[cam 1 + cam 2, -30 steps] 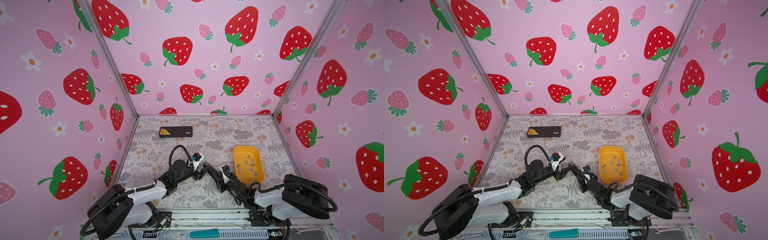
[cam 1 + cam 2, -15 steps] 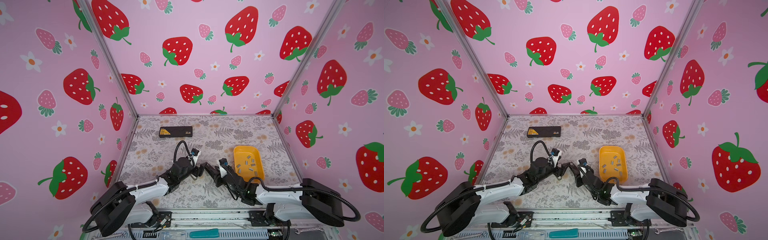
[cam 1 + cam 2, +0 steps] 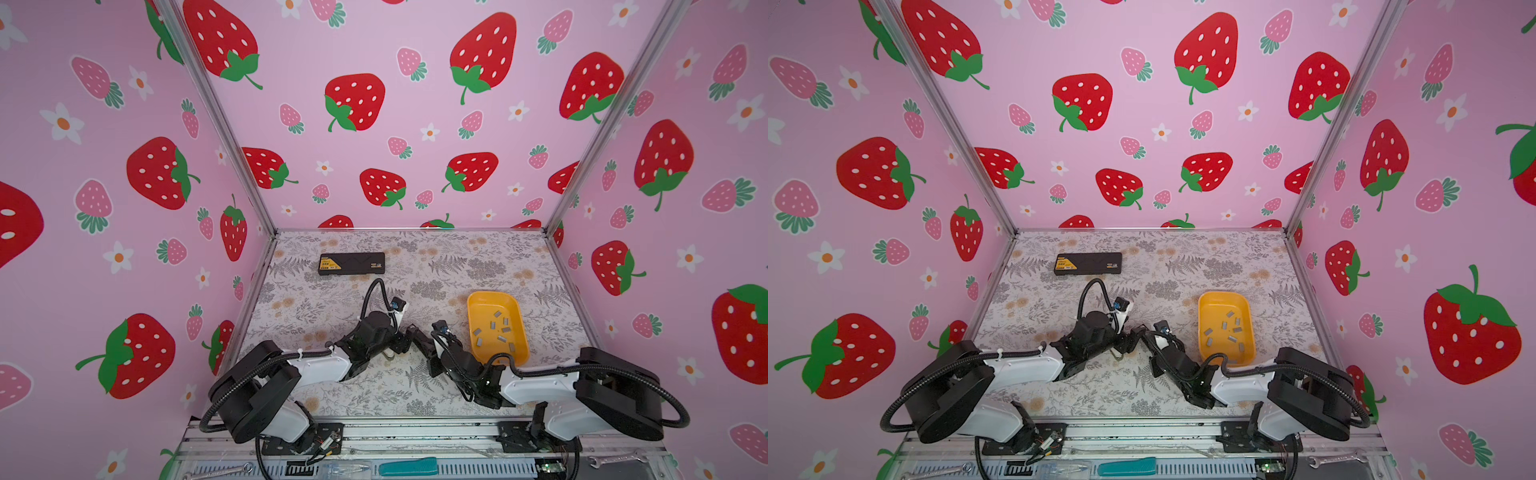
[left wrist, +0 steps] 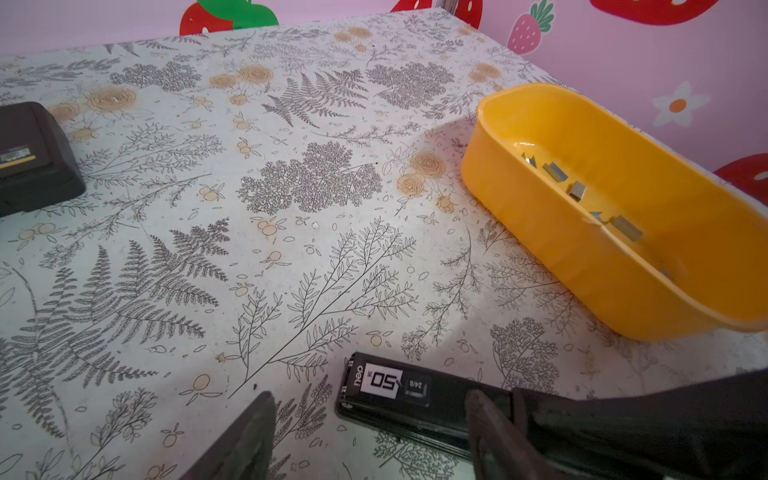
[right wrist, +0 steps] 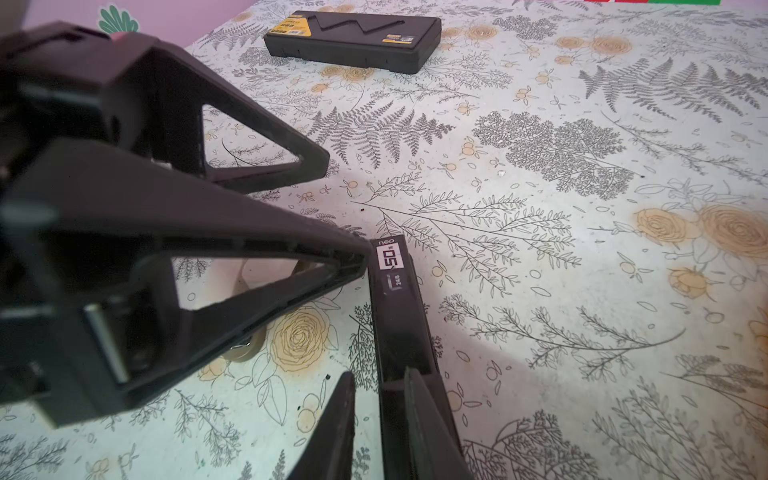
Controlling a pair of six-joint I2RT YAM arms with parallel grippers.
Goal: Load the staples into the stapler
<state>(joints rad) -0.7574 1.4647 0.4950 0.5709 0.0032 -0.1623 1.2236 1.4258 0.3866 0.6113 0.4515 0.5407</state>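
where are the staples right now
In both top views the staples lie loose inside the yellow tray on the right side of the table, far from the black case at the back left.

A lab's robot-testing booth: pink strawberry-printed wall panels (image 3: 374, 54) on silver aluminium posts (image 3: 261, 208) enclose three sides of the grey fern-patterned desk (image 3: 457, 257). Along the desk's near edge, a slotted metal rail (image 3: 415, 432) carries two black-and-white robot arms (image 3: 320, 368), a steel spanner (image 3: 611, 459) beside it.
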